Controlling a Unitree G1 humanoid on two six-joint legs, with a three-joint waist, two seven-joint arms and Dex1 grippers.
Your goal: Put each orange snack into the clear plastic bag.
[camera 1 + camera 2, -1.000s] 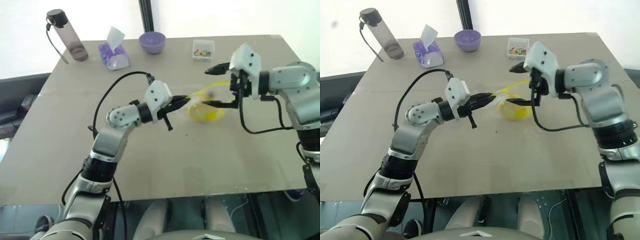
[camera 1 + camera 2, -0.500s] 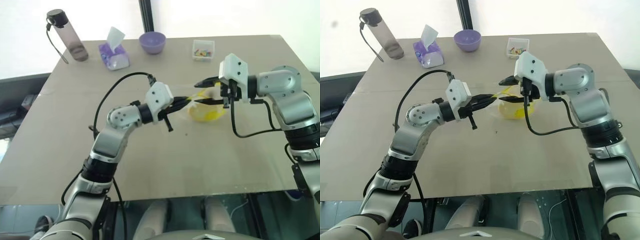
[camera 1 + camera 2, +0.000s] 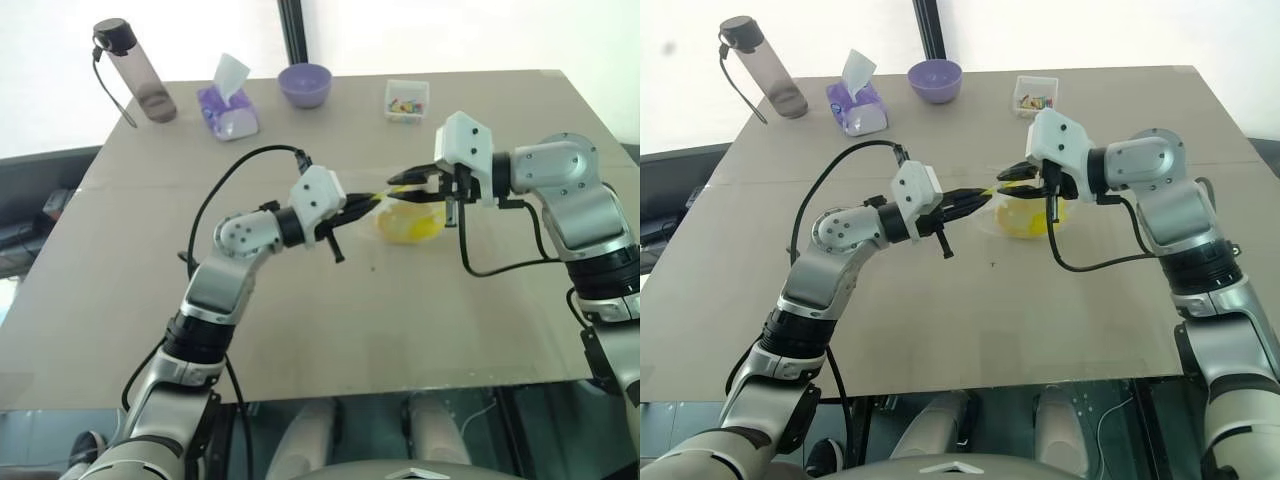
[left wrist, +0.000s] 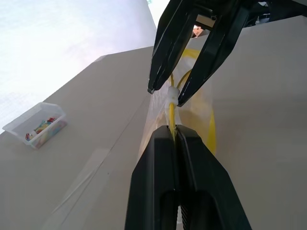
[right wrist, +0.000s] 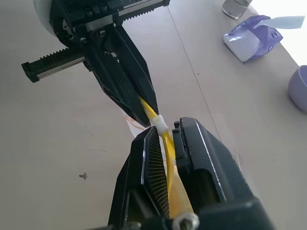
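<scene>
Narrowing since a second ago, the right claw is now pinching the clear plastic bag's yellow seal strip. Opposite, the left claw is gripping that strip too. An orange snack is sitting inside the bag, above the surface.

My test-room setting: a plain beige tabletop before a bright white wall, bearing a water bottle, tissue pack, purple bowl.
</scene>
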